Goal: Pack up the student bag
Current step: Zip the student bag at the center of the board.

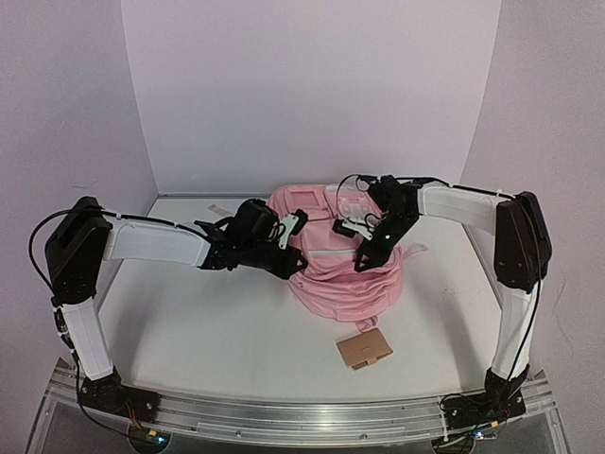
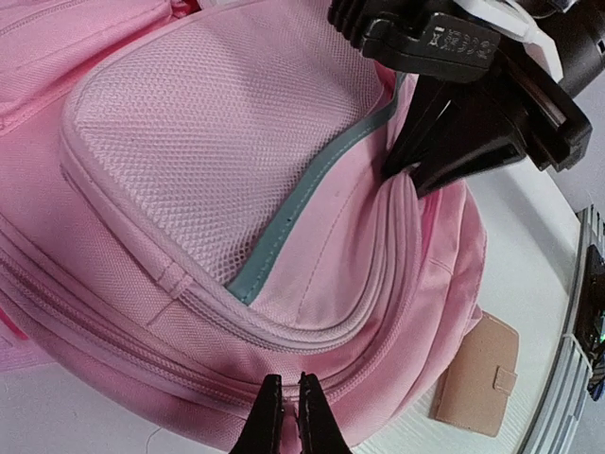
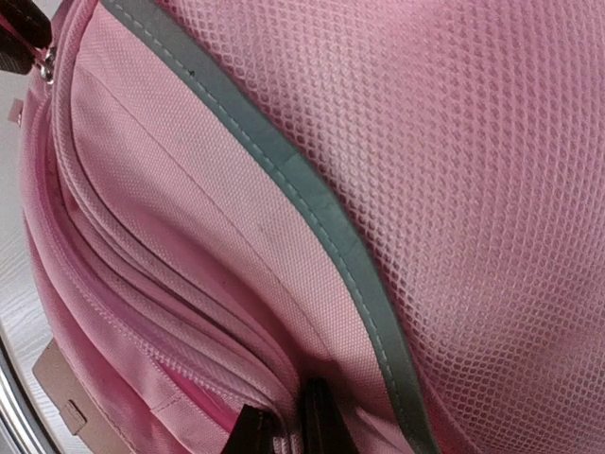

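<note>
Two pairs of jaws meet the large soft pink fabric student bag [image 1: 345, 270]. Left jaws: clenched, black tips pressed together at the bag's outer zip seam; whether fabric is caught between them cannot be told. Right jaws: nearly closed, grasping a ridge of the pink zip seam close to the grey-white stripe [image 3: 331, 222] that borders the pink mesh pocket panel [image 2: 217, 142]. The white-and-black left arm [image 1: 156, 241] reaches in from the bag's left side, and the matching right arm [image 1: 463, 203] comes in from its right and over its top. The bag lies slumped at mid-bench toward the back, between the two arms, front pockets facing up. A small tan wallet with a snap tab [image 1: 363, 350] lies flat on the white bench [image 1: 208, 322], just beside the bag's near edge. A ribbed aluminium rail [image 1: 302, 413] along the near edge carries both arm bases.
</note>
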